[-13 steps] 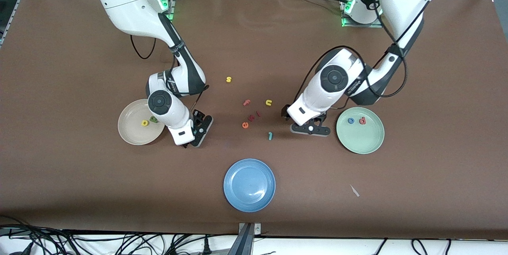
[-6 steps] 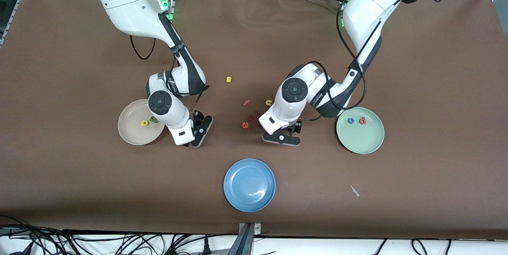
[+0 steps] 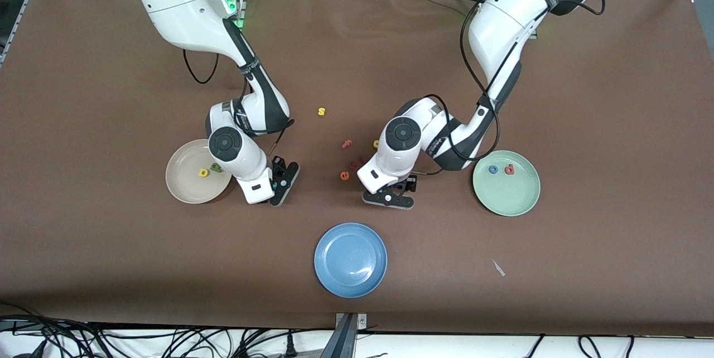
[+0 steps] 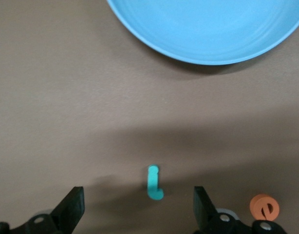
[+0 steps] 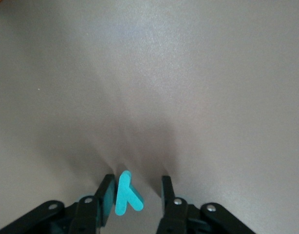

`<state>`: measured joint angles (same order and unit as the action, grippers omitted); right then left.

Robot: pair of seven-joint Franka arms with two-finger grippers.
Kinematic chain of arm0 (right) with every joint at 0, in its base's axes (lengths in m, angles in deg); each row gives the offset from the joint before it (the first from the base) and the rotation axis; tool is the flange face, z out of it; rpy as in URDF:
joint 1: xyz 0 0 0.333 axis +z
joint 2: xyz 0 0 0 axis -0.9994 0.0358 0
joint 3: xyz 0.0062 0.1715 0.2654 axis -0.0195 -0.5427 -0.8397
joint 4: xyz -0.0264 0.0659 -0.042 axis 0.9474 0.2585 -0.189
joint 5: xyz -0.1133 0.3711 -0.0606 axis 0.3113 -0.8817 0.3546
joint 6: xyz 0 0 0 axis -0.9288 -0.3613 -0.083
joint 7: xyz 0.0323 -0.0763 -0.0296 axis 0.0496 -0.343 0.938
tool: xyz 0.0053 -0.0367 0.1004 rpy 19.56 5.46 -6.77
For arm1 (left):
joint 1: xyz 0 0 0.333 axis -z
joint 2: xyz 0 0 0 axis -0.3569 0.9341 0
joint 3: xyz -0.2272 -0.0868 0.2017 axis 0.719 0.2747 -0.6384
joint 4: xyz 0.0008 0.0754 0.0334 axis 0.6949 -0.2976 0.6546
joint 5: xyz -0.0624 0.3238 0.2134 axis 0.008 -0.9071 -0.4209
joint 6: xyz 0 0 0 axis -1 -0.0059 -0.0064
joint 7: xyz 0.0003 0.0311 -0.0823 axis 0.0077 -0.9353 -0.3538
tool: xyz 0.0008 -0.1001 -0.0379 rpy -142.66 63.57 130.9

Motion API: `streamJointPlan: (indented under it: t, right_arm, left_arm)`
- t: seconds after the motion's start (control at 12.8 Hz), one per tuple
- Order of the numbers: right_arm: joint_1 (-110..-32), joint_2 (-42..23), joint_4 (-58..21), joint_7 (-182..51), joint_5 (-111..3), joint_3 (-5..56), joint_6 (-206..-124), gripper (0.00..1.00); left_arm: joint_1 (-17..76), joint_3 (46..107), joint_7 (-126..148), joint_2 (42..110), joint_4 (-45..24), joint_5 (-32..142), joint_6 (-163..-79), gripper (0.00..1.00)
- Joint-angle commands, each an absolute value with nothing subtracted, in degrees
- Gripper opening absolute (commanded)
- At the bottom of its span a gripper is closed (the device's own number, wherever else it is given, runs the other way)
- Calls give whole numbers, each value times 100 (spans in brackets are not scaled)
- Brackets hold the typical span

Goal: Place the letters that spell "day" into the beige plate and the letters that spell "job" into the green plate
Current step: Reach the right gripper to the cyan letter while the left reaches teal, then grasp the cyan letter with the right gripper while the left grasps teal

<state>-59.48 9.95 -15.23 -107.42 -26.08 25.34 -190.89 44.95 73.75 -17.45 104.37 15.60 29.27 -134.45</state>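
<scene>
Over the last second the left arm has been swung away from the round pale mint-green plate (image 3: 507, 196), and its left end effector (image 4: 139, 214) has been brought over the tiny teal hooked toy letter "j" (image 4: 153, 183). In the same interval the right end effector (image 5: 138, 193), which has not shifted from its place just beside the round cream-beige plate (image 3: 181, 188), has been drawn in from wide open to about halfway. Both remaining letters are thus judged to be gone for at once, with neither yet held. A blue ring "o" (image 3: 493, 169) and a pinkish-red "b" (image 3: 509, 169) are already seen in the green plate, and a yellow rounded letter (image 3: 204, 172) and a green rounded one (image 3: 216, 167) in the beige plate. The "j" is seen flat on the brown worktop, between the left end effector's widely spread fingers and a little ahead of their tips. Nothing is held there. A small orange "e" (image 4: 263, 207) lies near it and the round blue plate (image 4: 213, 29) further off. The small teal "y" (image 5: 124, 195) is seen between the right end effector's narrowed fingers. It leans against one pad, while a gap is left to the other pad, so no grip is judged to be complete.
</scene>
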Motion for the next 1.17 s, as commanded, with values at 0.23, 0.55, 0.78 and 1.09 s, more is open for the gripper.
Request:
streamJointPlan:
  t: [0.23,0.55,0.78,1.09]
  right_arm:
    - [-5929,1053,-1445,-10749,-2686,2494,-19031,30]
    - [-5921,1053,-1454,-10749,-2695,2494,-19031,24]
    - [-5921,1053,-1454,-10749,-2712,2494,-19031,17]
    - [-5921,1053,-1454,-10749,-2713,2494,-19031,13]
  left_arm:
    - [5184,6698,-1650,10745,1842,2997,-13548,67]
    - [5176,6687,-1667,10702,1842,2988,-13539,35]
    - [5176,6687,-1667,10702,1833,2979,-13539,33]
    - [5176,6679,-1694,10710,1833,2988,-13539,32]
